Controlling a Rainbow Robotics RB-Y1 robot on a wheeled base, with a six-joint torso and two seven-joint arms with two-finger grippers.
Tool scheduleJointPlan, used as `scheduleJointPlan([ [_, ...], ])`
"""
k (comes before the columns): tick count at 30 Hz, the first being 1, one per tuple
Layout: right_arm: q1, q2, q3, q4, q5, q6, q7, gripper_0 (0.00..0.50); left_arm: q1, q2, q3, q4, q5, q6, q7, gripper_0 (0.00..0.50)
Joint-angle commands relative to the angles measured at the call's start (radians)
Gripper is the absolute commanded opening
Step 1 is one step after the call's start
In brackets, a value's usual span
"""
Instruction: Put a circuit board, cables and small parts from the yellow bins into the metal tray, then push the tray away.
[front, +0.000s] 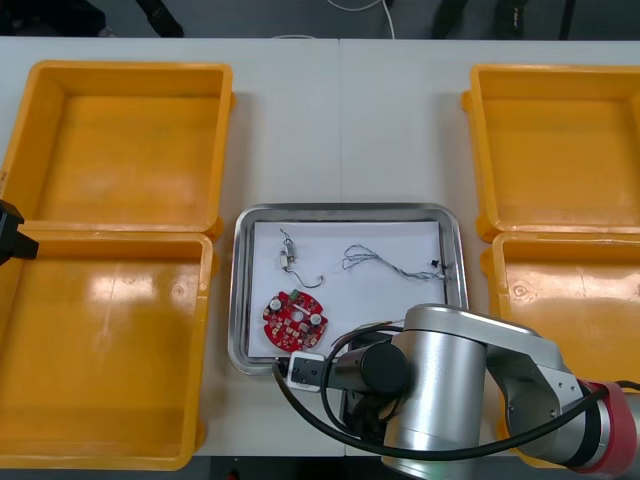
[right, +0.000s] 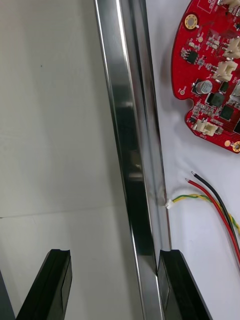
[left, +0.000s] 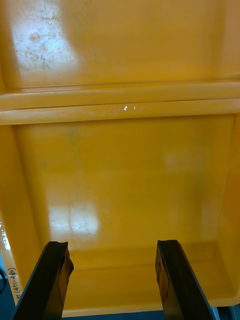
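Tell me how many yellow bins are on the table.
4. On the robot's left: far left bin and near left bin. On its right: far right bin and near right bin, partly hidden under the right arm.

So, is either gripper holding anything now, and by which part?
Nothing is held. The right gripper is open at the rim of the tray; the left gripper is open over a yellow bin.

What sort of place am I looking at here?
Probably an electronics assembly or kitting bench in a lab: yellow bins flank a metal tray holding a red circuit board and cables, with the robot's right arm at its near edge.
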Motion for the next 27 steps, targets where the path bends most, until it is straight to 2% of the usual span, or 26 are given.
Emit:
scheduleJointPlan([
  [1,-0.018,0.033,0.031,0.021,0.022,-0.044,0.019,0.500,0.016,0.046,0.028,-0.015,-0.006,0.006,-0.052,0.500],
  [5,-0.018,0.033,0.047,0.030,0.049,-0.080,0.015,0.500,0.016,0.046,0.028,-0.015,-0.006,0.006,-0.052,0.500],
  [17,-0.018,0.031,0.047,0.030,0.083,-0.079,0.013,0.500,0.016,0.046,0.028,-0.015,-0.006,0.006,-0.052,0.500],
  [27,-0.018,0.030,0.047,0.030,0.086,-0.080,0.010,0.500,0.016,0.046,0.028,-0.015,-0.006,0.006,-0.052,0.500],
])
